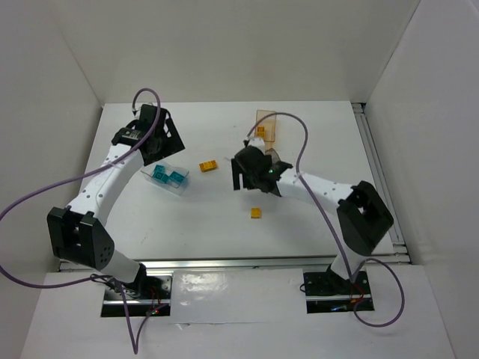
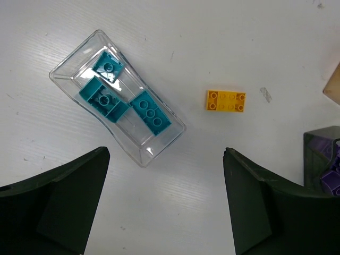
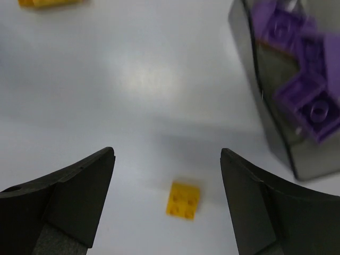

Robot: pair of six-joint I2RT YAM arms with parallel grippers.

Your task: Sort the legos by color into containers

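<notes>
My left gripper (image 1: 155, 144) is open and empty, hovering just behind the clear bin (image 1: 148, 178). In the left wrist view (image 2: 166, 154) the clear bin (image 2: 62, 79) holds three teal legos (image 2: 109, 95). A yellow rectangular lego (image 2: 226, 101) lies on the table to its right (image 1: 208, 166). My right gripper (image 1: 245, 176) is open and empty (image 3: 167, 153) behind a small square yellow lego (image 3: 184, 200), also in the top view (image 1: 256, 213). The dark grey bin (image 3: 264, 106) to its right holds purple legos (image 3: 311, 103). The orange bin (image 1: 271, 120) at the back holds a yellow lego (image 1: 260, 131).
White walls close in the table (image 1: 224, 232) on three sides. A metal rail (image 1: 378, 172) runs along the right edge. The dark bin's corner (image 2: 319, 154) shows at the right edge of the left wrist view.
</notes>
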